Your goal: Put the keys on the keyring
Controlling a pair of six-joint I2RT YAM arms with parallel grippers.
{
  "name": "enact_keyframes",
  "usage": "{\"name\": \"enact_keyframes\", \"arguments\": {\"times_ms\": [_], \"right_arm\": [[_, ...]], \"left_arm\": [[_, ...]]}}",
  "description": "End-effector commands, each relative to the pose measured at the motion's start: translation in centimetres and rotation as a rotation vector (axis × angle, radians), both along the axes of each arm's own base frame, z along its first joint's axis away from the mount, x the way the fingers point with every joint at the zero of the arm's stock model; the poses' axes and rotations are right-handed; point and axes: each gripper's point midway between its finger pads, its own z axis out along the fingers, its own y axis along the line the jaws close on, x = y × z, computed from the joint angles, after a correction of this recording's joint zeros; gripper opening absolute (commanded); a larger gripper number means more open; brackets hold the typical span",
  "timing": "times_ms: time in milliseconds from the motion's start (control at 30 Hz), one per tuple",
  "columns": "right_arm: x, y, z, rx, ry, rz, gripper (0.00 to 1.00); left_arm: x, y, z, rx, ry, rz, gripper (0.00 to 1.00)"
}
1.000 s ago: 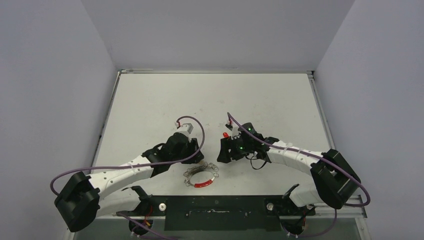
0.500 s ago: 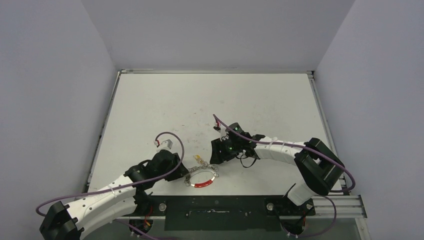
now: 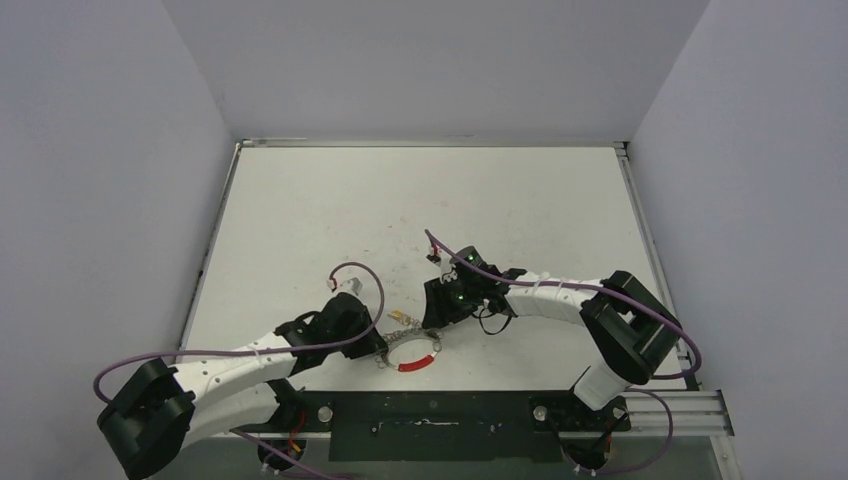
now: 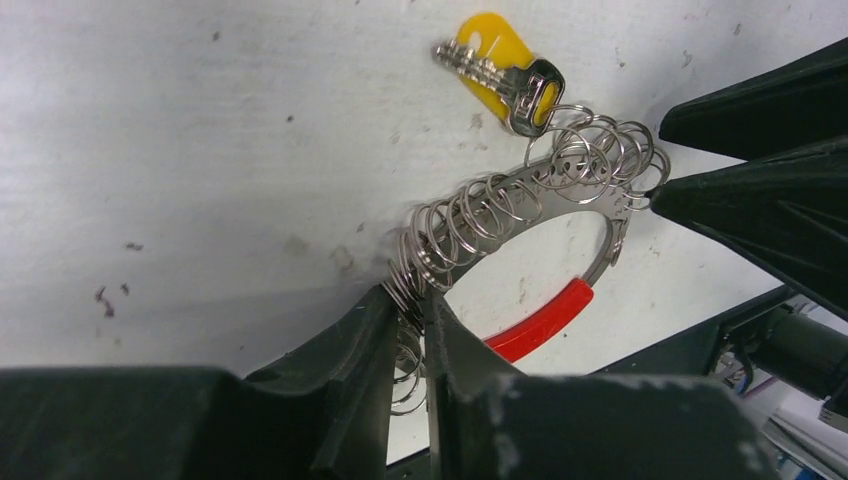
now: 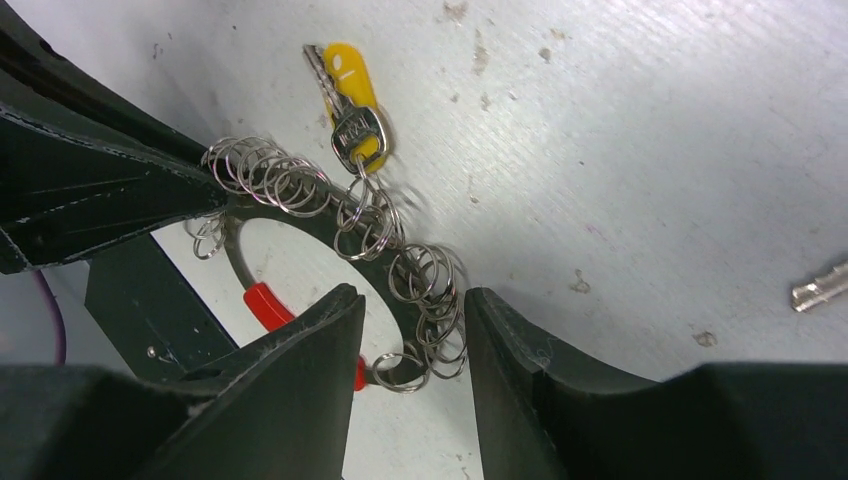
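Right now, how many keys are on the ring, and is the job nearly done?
About halfway, it looks. Done: the yellow key seems hooked onto a small loop of the ring. In hand: the left hand pinches the ring's coils, and the right hand sits open around its other side. Left: another key lies loose on the table; only its silver tip shows.

Your count, as the views show it:

- keyring [image 4: 520, 195]: one.
- red sleeve [image 3: 412, 366]: one, at six o'clock on the loop seen from the top camera.
- small wire loops [image 5: 420, 280] strung on it: many, too overlapped for you to count.
- yellow-headed key [image 4: 500, 60]: one, at eleven o'clock of the loop.
- silver key tip [image 5: 820, 288]: one, at the right wrist view's three o'clock edge, its head cut off.
- Grippers: two, left gripper [image 4: 410, 300] and right gripper [image 5: 412, 300].
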Motion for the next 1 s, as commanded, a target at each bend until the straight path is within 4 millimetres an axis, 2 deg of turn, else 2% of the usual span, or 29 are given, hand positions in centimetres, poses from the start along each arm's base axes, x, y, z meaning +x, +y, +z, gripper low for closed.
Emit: {"name": "enact_keyframes", "arguments": {"times_ms": [0, 100, 200, 333, 500, 767, 967], "right_arm": [[0.7, -0.5, 1.5, 0.047, -0.037, -0.019, 0.42], [1.0, -1.1, 2.4, 0.031, -0.087, -0.012, 0.44], [1.5, -1.8, 3.2, -0.006, -0.148, 0.006, 0.47], [2.0, -2.5, 3.8, -0.069, -0.212, 0.041, 0.49], [2.1, -2.3, 4.5, -0.096, -0.257, 0.08, 0.53], [1.3, -2.2, 3.1, -0.105, -0.212, 0.087, 0.54], [0.4, -0.8, 3.8, -0.054, -0.217, 0.114, 0.54]], "left_arm": [[2.5, -2.4, 2.1, -0.002, -0.102, -0.091, 0.13], [3.5, -2.9, 2.2, 0.061, -0.109, -0.145, 0.13], [3.8, -2.8, 2.1, 0.116, -0.094, -0.174, 0.19], [3.5, -2.2, 1.8, 0.155, -0.074, -0.19, 0.27], [2.7, -0.8, 2.0, 0.159, -0.09, -0.168, 0.31], [1.0, 0.6, 2.0, 0.071, -0.087, -0.079, 0.3], [0.1, 0.5, 1.3, -0.002, -0.086, -0.066, 0.25]]}}
